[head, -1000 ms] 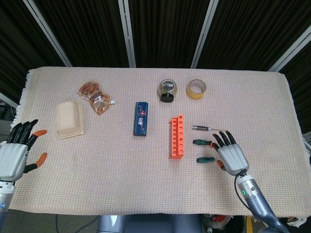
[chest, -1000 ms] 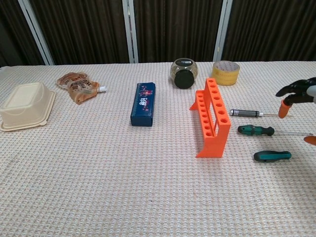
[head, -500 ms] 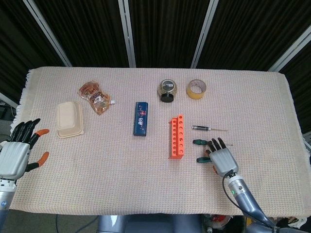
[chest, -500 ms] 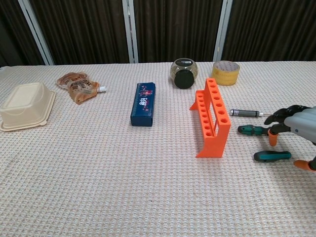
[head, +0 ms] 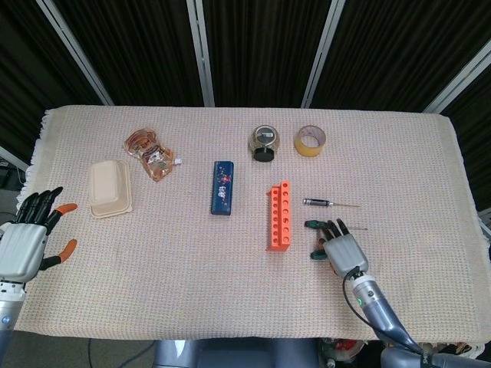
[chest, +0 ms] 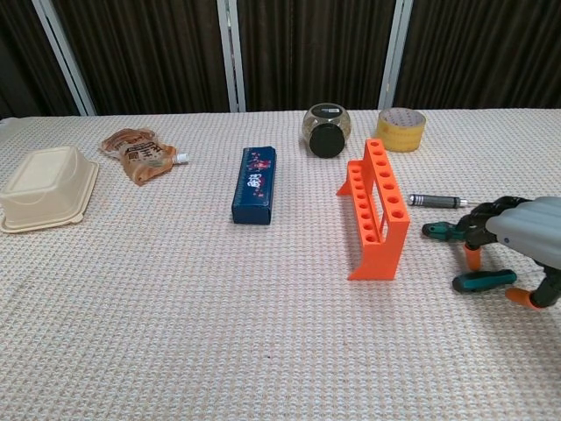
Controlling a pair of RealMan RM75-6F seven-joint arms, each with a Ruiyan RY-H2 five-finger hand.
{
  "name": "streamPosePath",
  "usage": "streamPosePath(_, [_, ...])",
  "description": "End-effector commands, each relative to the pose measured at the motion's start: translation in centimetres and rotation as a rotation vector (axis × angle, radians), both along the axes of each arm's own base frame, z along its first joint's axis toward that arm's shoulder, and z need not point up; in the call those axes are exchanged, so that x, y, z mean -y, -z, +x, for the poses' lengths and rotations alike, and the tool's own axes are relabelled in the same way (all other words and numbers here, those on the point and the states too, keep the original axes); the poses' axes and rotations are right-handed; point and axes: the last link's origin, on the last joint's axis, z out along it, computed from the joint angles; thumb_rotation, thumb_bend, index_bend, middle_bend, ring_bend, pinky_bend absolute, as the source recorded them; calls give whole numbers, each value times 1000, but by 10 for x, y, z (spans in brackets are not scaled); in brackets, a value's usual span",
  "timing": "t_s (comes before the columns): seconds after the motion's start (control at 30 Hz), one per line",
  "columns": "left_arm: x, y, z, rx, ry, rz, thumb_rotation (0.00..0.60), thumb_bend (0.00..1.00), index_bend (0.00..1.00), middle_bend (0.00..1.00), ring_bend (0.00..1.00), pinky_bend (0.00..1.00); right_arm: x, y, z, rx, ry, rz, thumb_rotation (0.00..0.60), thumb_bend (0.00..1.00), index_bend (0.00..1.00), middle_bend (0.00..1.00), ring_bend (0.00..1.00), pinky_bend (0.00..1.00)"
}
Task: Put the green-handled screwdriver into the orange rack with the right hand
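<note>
The right hand [chest: 517, 241] is hovering low over the near-right part of the table, fingers spread and curving down, gripping nothing. The teal-handled screwdriver [chest: 483, 280], the task's own, is lying just under it, and the green-handled screwdriver [chest: 443, 231] is lying just beyond at the fingertips, to the right of the orange rack [chest: 377, 210]. A black-handled screwdriver [chest: 436, 201] is lying a little farther back. At the near-left edge the left hand [head: 27, 238] is idling, fingers apart and empty.

The likely slip is closing on the green handle instead, since the two sit so near each other under the palm; a thin handle may also roll away when nudged.

Everything is resting on a beige woven cloth [head: 192, 291] covering the table. Farther off are lying a navy box [head: 223, 187], a cream lidded container [head: 110, 188], a crumpled pouch [head: 150, 153], a glass jar [head: 264, 142] and a tape roll [head: 311, 140]. Dark curtains with pale frame bars are closing off the back.
</note>
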Motion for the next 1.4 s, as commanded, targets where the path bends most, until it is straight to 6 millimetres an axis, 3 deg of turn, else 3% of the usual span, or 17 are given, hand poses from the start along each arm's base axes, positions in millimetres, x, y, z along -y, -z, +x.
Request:
streamPosePath(0.03, [-1, 0, 0, 1, 1, 1, 600, 321, 233, 8, 1, 0, -2, 1, -2, -13, 5, 12, 600, 338, 384, 100, 0, 0])
streamPosePath(0.3, [-1, 0, 0, 2, 4, 4, 600, 321, 234, 7, 0, 0, -13, -7, -9, -50, 22, 15, 600, 346, 385, 100, 0, 0])
streamPosePath(0.5, [-3, 1, 3, 2, 14, -1, 600, 321, 233, 5, 0, 0, -16, -12, -3, -106, -39, -20, 600, 343, 375, 100, 0, 0])
streamPosePath(0.63, [-2, 1, 2, -3, 11, -8, 600, 322, 234, 2, 0, 0, -19, -12, 2, -124, -64, -41, 600, 270, 377, 100, 0, 0])
streamPosePath(0.73, [-2, 1, 2, -1, 7, -11, 600, 321, 235, 0, 0, 0, -22, -10, 4, -145, -87, -58, 600, 231, 395, 101, 0, 0])
streamPosePath(1.4, [-2, 1, -4, 3, -7, -26, 600, 322, 234, 0, 0, 0, -26, 16, 4, -149, -110, -85, 600, 228, 457, 118, 0, 0])
